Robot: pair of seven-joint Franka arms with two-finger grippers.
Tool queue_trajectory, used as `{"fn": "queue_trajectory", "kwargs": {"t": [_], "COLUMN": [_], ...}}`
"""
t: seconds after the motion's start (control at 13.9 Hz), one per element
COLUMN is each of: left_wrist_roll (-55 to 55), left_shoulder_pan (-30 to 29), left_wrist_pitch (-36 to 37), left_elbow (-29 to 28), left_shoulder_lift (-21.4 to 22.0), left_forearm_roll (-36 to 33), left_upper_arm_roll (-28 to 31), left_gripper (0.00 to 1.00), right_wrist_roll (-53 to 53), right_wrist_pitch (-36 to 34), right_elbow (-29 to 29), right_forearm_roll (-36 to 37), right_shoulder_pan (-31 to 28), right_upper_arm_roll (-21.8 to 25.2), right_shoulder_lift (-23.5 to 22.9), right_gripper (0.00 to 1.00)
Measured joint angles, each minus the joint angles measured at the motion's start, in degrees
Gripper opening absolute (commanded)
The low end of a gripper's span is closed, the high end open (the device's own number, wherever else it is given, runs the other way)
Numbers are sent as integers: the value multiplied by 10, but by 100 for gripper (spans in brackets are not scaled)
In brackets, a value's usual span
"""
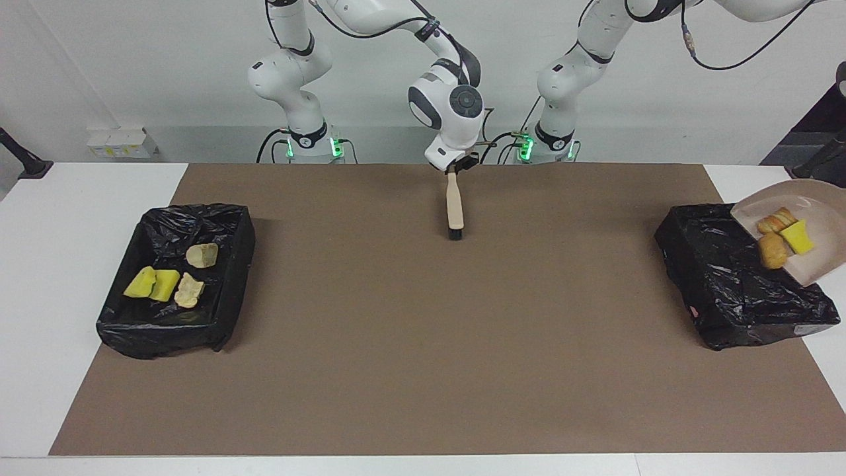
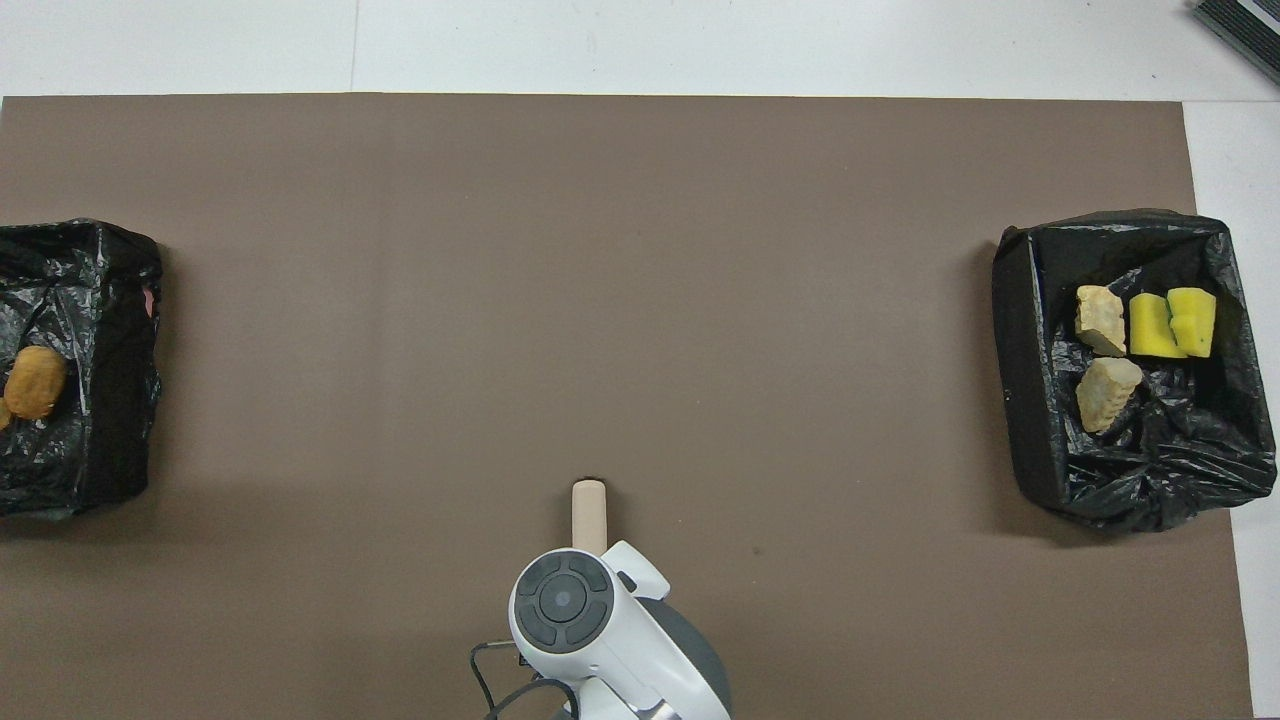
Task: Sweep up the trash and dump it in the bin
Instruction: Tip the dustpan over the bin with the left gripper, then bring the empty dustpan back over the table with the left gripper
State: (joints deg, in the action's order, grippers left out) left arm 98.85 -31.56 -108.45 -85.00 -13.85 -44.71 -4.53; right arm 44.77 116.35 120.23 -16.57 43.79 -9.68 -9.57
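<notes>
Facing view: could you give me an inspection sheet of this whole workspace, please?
Surface: brown mat on white table, no scraps on it.
Job's things: four scraps in the bin at the right arm's end; three scraps sliding off the tilted dustpan into the other bin.
Clutter: nothing seen.
Grippers: right gripper shut on brush, over the middle of the mat's back edge; left gripper out of frame, evidently holding the dustpan.
Cables: black cables hang along the arms.
Surroundings: white wall, socket box.
</notes>
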Motion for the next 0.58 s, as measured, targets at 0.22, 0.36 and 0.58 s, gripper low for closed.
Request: {"fn": "queue_trajectory", "kwargs": {"t": [0.22, 0.36, 0.58], "left_wrist_roll": [1, 1, 1], "left_shoulder_pan": [8, 10, 12], "left_wrist_pitch": [0, 0, 5], "left_elbow": [2, 6, 19], "left_shoulder_lift": [0, 1, 6], "left_forearm_roll": [-14, -14, 33], "left_upper_arm_roll": [-1, -1, -9], "left_gripper": [0, 0, 0], "right_wrist_roll": [0, 0, 0], "right_wrist_pitch": [4, 5, 5], "right_elbow": [-6, -19, -37], "right_forearm_roll": [0, -1, -1], "right_shoulder_pan": [-3, -6, -21], "right_upper_arm_roll": [2, 2, 4], "right_shoulder_lift": [0, -1, -2], "right_gripper": [52, 70, 95]}}
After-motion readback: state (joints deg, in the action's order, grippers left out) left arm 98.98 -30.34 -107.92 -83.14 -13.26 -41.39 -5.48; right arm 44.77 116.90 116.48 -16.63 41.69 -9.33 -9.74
